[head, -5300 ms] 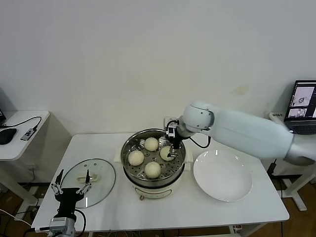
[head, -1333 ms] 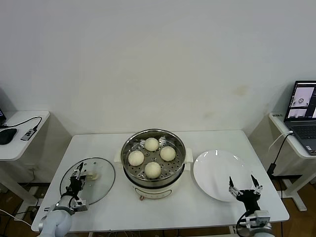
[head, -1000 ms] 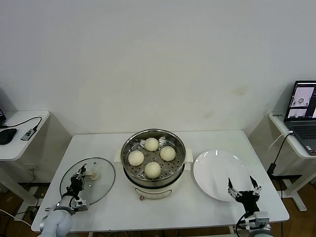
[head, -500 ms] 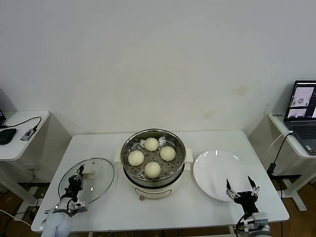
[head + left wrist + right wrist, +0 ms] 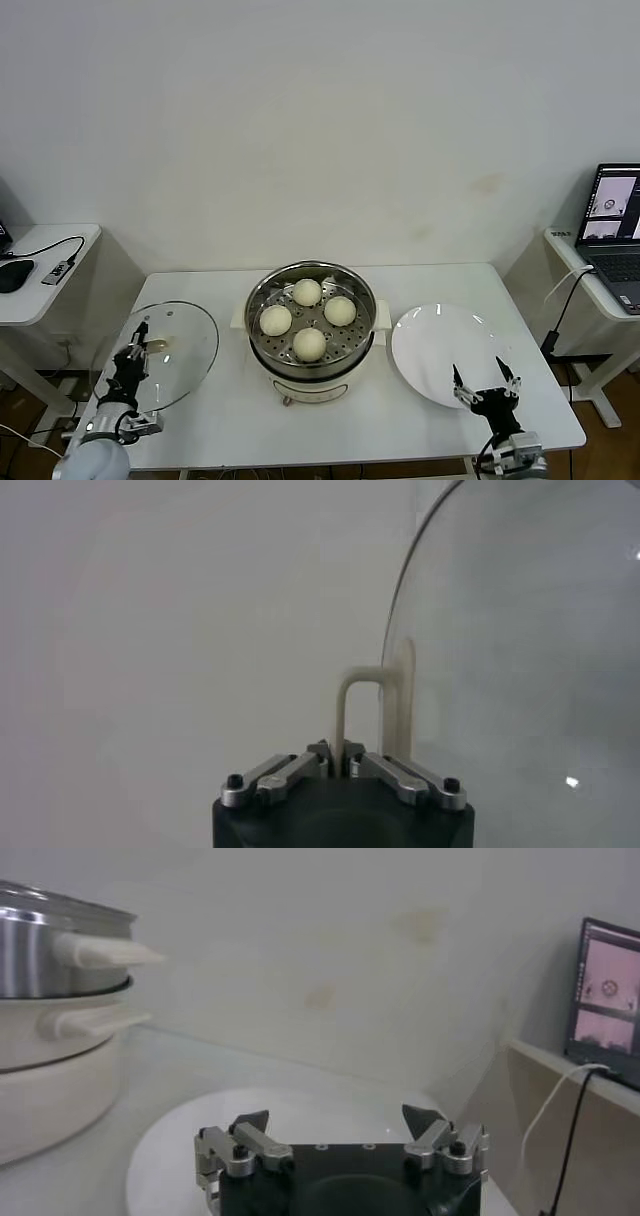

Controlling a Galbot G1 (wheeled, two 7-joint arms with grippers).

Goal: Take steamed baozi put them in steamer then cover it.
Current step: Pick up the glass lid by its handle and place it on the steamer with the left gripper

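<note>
Several cream-white baozi point(image 5: 309, 343) lie on the perforated tray of the steel steamer point(image 5: 360, 334) at the table's middle. My left gripper point(image 5: 137, 345) is shut on the cream handle point(image 5: 343, 715) of the glass cover point(image 5: 180, 345) and holds it tilted above the table's left end. The cover point(image 5: 520, 660) fills one side of the left wrist view. My right gripper point(image 5: 484, 376) is open and empty at the front edge of the white plate; it also shows in the right wrist view point(image 5: 336, 1119), with the steamer point(image 5: 50, 958) off to one side.
A flat white plate point(image 5: 440, 345) lies right of the steamer. A laptop point(image 5: 612, 215) stands on a side desk at far right. A small desk with a mouse and cable point(image 5: 40, 262) is at far left.
My left gripper has closed on the cover's handle and lifted the cover off the table, tilting it and shifting it left. My right arm has left the steamer and dropped near the plate.
</note>
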